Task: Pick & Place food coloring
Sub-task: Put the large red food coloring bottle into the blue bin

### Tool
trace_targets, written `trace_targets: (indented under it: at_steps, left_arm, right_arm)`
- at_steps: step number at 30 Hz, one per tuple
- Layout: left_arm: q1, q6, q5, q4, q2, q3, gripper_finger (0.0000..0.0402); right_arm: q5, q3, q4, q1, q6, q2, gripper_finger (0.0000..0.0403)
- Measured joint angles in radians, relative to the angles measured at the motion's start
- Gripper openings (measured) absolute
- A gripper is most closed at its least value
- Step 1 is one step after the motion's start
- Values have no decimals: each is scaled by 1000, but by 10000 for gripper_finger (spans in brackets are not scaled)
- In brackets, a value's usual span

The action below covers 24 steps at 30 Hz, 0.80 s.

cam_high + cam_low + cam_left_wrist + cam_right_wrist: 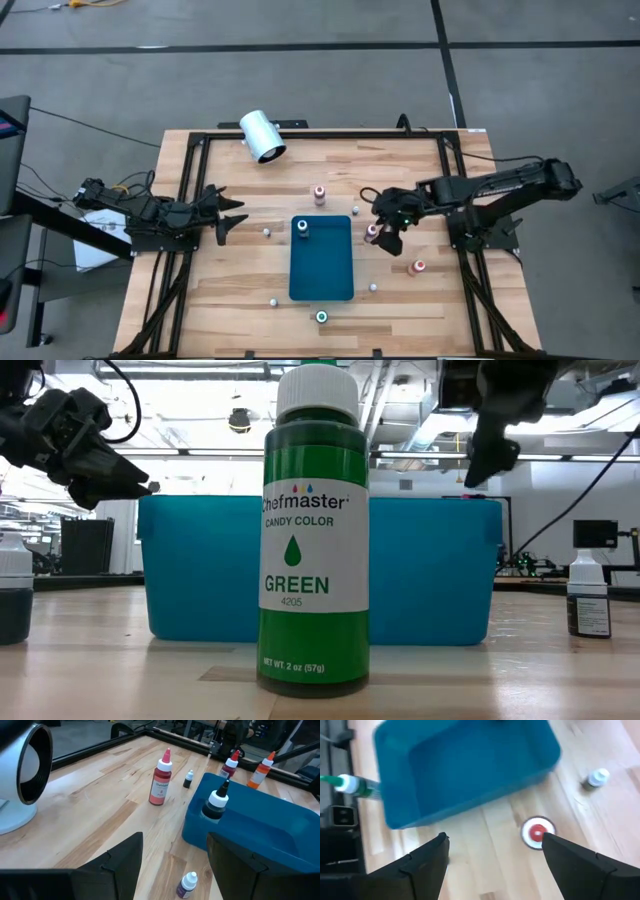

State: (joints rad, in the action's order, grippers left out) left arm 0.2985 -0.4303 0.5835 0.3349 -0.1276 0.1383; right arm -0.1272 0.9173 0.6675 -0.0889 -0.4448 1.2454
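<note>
two dark robot hands work over the pale wooden table (230, 290). the right hand (383, 232) hangs with its fingers spread wide directly above a small red-capped food-colouring bottle (372, 233), which stands on the table just beside the right edge of the blue rectangular plastic bin (322, 270); nothing is pinched. the left hand (232, 215) waits well left of the bin, fingers also spread and empty. risk: the bottle is small and top-heavy in look, so a descent that lands off-centre would likely knock it over or push it against the bin wall, and a finger could catch the wall itself. contents: the bin holds one dark bottle with a white cap (216, 804) at its far left corner; the rest of its floor is bare. other food-colouring bottles stand loose on the table, among them a green bottle (322, 317) before the bin, a red bottle (319, 194) behind it and an orange one (419, 267) to the right. a white cylinder (262, 136) lies near the far edge.
</note>
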Motion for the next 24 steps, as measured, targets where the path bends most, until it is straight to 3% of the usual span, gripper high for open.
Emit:
trace_targets:
  at_steps: [12, 24]
  left_arm:
    - [0, -2, 0, 7, 0, 0, 209]
    - [0, -21, -1, 15, 0, 0, 209]
  right_arm:
    - [5, -6, 40, 98, 36, 17, 306]
    - [3, -8, 43, 96, 38, 64, 306]
